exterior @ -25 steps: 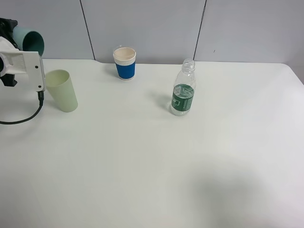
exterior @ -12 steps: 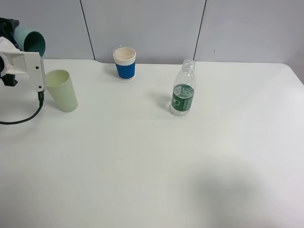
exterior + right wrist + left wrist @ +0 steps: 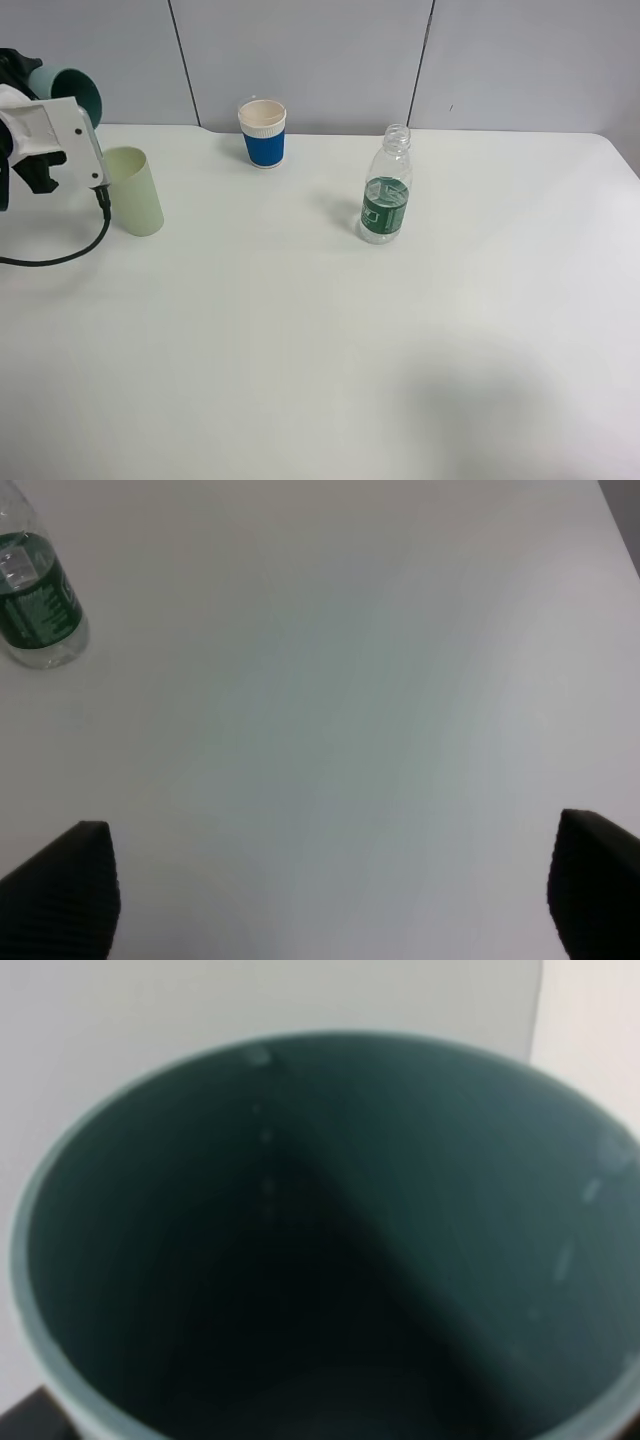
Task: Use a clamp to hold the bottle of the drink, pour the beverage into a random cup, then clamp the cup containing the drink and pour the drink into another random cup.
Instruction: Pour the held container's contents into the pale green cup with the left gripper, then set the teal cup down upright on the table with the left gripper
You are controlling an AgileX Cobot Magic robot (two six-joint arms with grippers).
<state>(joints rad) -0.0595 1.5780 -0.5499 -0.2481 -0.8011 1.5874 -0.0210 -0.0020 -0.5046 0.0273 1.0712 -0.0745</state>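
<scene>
Teal tumbler (image 3: 330, 1250) base cut off

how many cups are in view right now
3. The teal tumbler is tipped in the left hand at the far left edge, the pale green cup stands just below it on the table, and the blue-and-cream cup stands at the back.

Teal tumbler (image 3: 70, 88) tipped sideways above upright pale-green cup (image 3: 133, 191).
</scene>
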